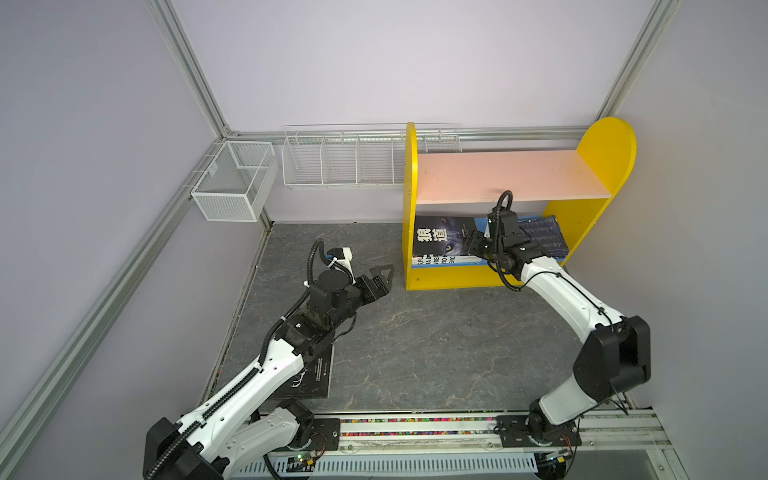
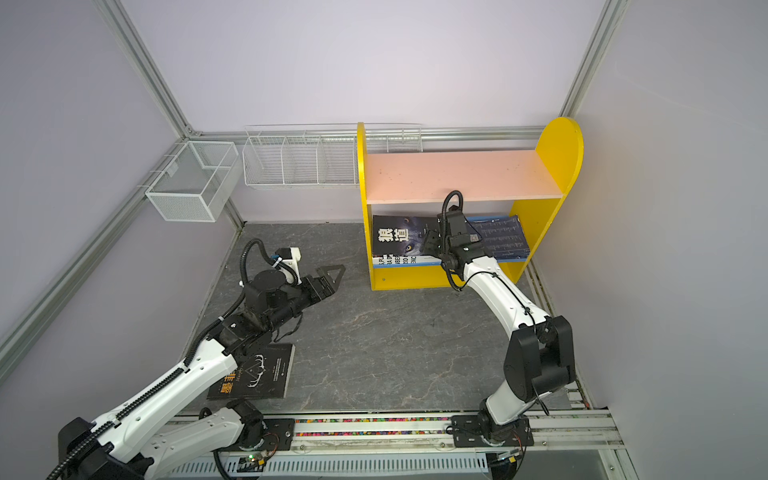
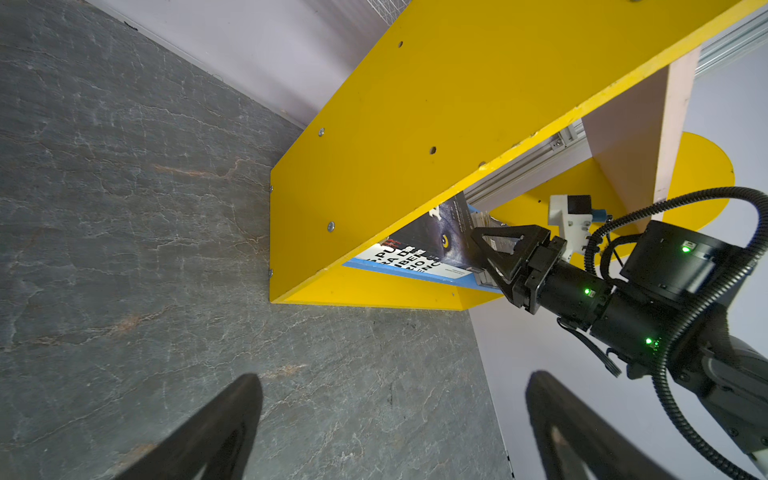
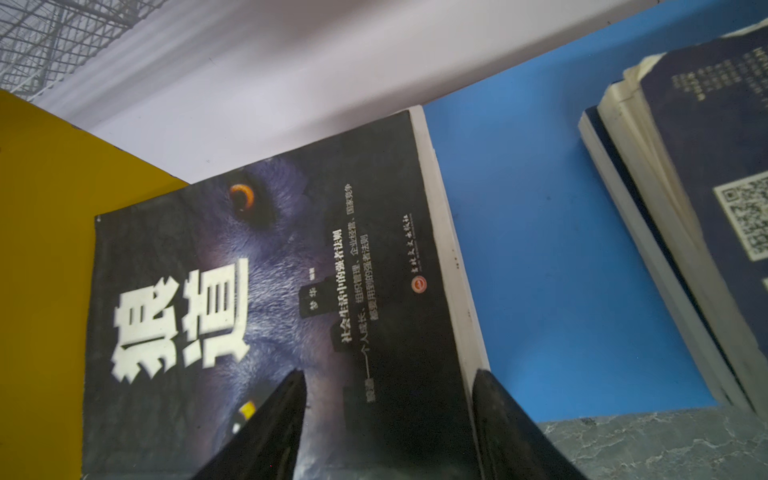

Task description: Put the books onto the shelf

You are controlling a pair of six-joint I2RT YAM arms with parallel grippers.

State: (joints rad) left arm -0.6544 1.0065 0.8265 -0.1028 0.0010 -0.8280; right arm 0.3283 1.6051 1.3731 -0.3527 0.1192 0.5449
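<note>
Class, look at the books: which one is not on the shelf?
The black book with the antler emblem, lying on the grey tabletop beneath the left arm; the others lie on the shelf's blue lower board.

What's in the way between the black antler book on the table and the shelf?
Nothing visible lies on the table between the black antler book and the shelf. The left arm hangs over part of the book, and the right gripper sits in the lower tier.
</note>
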